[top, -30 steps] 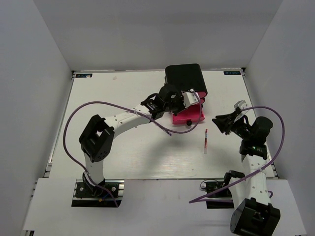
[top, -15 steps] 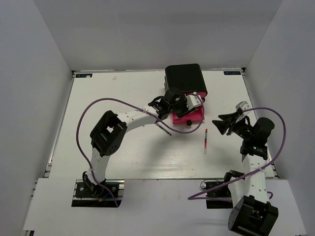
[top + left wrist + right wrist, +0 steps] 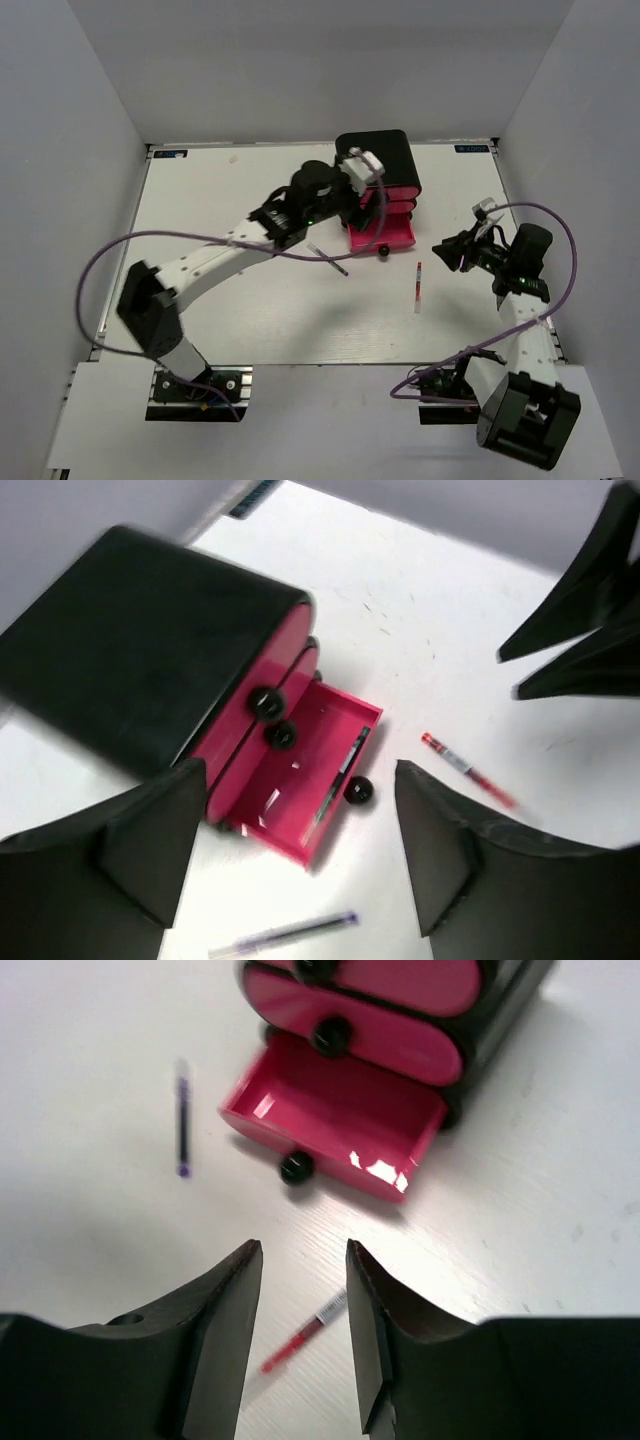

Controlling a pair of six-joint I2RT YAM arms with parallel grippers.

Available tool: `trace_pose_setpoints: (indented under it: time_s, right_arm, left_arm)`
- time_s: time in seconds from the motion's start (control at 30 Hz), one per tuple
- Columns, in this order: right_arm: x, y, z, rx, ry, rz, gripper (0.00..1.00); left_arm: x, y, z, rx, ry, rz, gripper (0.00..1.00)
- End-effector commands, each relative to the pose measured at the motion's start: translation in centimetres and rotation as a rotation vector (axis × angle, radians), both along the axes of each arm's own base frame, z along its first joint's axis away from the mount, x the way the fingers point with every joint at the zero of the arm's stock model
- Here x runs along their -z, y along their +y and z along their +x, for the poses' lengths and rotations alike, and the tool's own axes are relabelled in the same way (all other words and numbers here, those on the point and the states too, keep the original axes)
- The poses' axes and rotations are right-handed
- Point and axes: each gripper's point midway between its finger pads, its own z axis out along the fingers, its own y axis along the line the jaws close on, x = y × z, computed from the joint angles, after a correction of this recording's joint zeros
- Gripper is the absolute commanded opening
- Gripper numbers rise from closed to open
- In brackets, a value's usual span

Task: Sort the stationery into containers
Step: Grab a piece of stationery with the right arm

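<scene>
- The white table (image 3: 200, 190) carries everything you see.
- The glossy black case (image 3: 392, 158) stands at the far middle of it, with its 2 upper pink drawers (image 3: 395, 1042) pushed in.
- The bottom drawer (image 3: 300, 790) stands pulled out toward the arms. A slim dark item (image 3: 340, 768) lies along 1 wall, too blurred for you to name.
- Your left gripper (image 3: 297, 770) hangs above the case, fingers spread wide, gripping nothing.
- Your right gripper (image 3: 302, 1255) hovers to the right of the drawer, fingers a narrow gap apart, nothing between them.
- The purple pen (image 3: 183, 1115) lies on the table just left of the drawer.
- The red pen (image 3: 419, 285) lies on the table right of the drawer's knob, apart from both grippers.
</scene>
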Motion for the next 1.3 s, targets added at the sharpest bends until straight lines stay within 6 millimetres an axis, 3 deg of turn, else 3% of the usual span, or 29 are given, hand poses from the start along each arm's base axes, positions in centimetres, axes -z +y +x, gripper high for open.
trace_pose_setpoints:
  time_s: [0.0,0.07,0.1,0.2,0.23,0.27,0.3,0.33,0.37,0.4,0.53,0.7,0.8,0.97,1.13,1.27]
  right_arm:
    - [2.6,-2.5,0.9,0.137,0.163,-0.146,0.45]
    - [3.8,-2.3,1.0,0.132,0.236,-0.171,0.44]
    - [4.3,-3.1,1.3,0.177,0.256,-0.207,0.42]
    - [6.6,-2.5,1.2,0.187,0.316,-0.279,0.38]
    - [7.3,-2.0,1.1,0.176,0.336,-0.296,0.38]
    - [7.7,-1.9,1.0,0.179,0.351,-0.308,0.41]
    - [8.7,-2.4,0.9,0.21,0.385,-0.344,0.45]
    - [9.2,-1.6,0.6,0.186,0.397,-0.366,0.49]
    - [9.7,-1.8,0.5,0.197,0.413,-0.39,0.51]
    - [10.4,-1.7,0.2,0.194,0.437,-0.4,0.53]
    - [11.5,-1.1,-0.1,0.213,0.471,-0.471,0.53]
    - [12.6,-0.4,0.3,0.217,0.583,-0.494,0.55]
    - [13.4,0.5,0.5,0.21,0.624,-0.479,0.5]
    - [14.1,1.4,0.7,0.235,0.642,-0.462,0.49]
    - [15.1,0.7,0.9,0.296,0.65,-0.499,0.34]
    - [15.4,0.5,1.1,0.31,0.656,-0.509,0.31]
  left_arm:
    - [-1.1,6.7,-1.2,-0.294,0.18,-0.084,0.87]
    - [-0.6,10.4,-2.5,-0.412,0.23,-0.092,0.95]
    - [1.9,12.1,-3.2,-0.469,0.269,-0.055,0.99]
    - [4.6,17.2,-4.9,-0.623,0.3,-0.017,0.99]
    - [4.8,18.2,-5.1,-0.656,0.305,-0.033,0.99]
    - [6.7,19.2,-5.9,-0.678,0.325,-0.003,0.99]
    - [6.3,20.0,-6.4,-0.688,0.318,-0.03,0.99]
    - [6.6,20.4,-6.6,-0.697,0.312,-0.032,0.99]
    - [8.2,21.0,-7.2,-0.701,0.324,-0.005,0.99]
    - [8.5,21.6,-7.2,-0.722,0.327,-0.01,0.99]
    - [9.5,22.8,-8.1,-0.734,0.324,-0.003,0.99]
    - [8.3,24.0,-8.6,-0.754,0.287,-0.053,0.99]
    - [7.7,24.3,-8.6,-0.758,0.267,-0.066,0.99]
    - [7.7,24.4,-8.6,-0.755,0.262,-0.059,0.99]
    - [7.7,24.2,-8.7,-0.747,0.266,-0.06,0.99]
    - [7.7,24.2,-8.7,-0.747,0.266,-0.06,0.99]
